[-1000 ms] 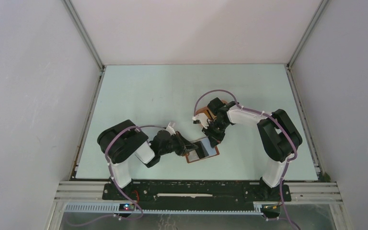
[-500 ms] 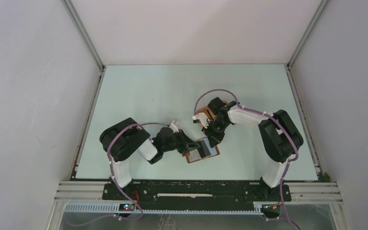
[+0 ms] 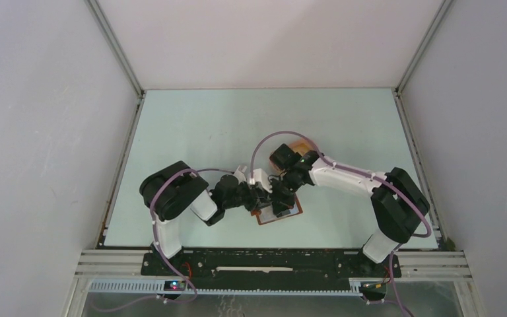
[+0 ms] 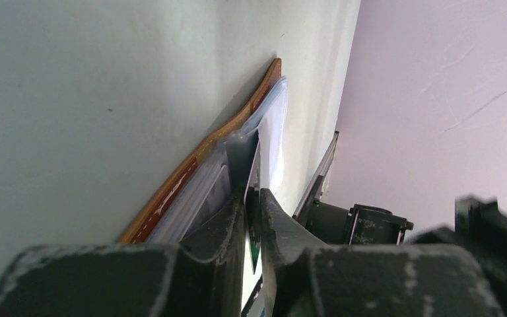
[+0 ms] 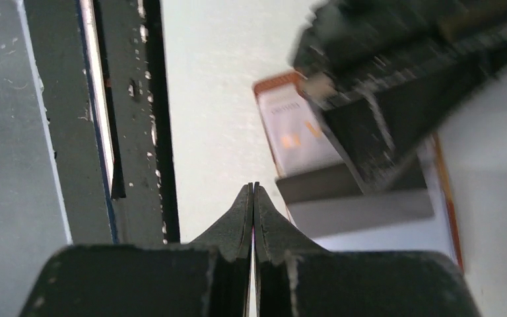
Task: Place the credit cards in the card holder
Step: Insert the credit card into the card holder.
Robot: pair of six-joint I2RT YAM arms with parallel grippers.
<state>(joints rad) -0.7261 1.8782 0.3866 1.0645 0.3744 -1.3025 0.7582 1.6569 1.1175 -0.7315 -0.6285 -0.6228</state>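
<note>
Open and flat on the counter (image 3: pixel 191 132), near its front edge: the holder (image 3: pixel 293 214), brown leather outside, clear sleeves inside. At the holder's left edge, the left pincer (image 4: pixel 254 195), low and close to level with the counter, fingers (image 4: pixel 218 231) a narrow slit apart. In that slit, edge-on, a thin card (image 4: pixel 251 228), running toward the holder's sleeves; gripped or only flanked, impossible to tell. Over the holder's middle in the top view, the right pincer (image 5: pixel 253 189), fingers pressed together tip to tip, nothing between them; touching the holder or just above it, cannot tell. Across the holder in the right wrist view, a grey card (image 5: pixel 370 210), long side crosswise, one end under the blurred tip of the left pincer; same one as in the slit or another, unclear. At one end of the holder, inside the brown rim, a pale card (image 5: pixel 290 129) with orange print. Just past the holder's near side, bare counter, then a dark rail (image 5: pixel 132 132). Behind the holder, well apart, an orange-brown thing (image 3: pixel 300 142) half hidden by the right arm; too little showing to name
</note>
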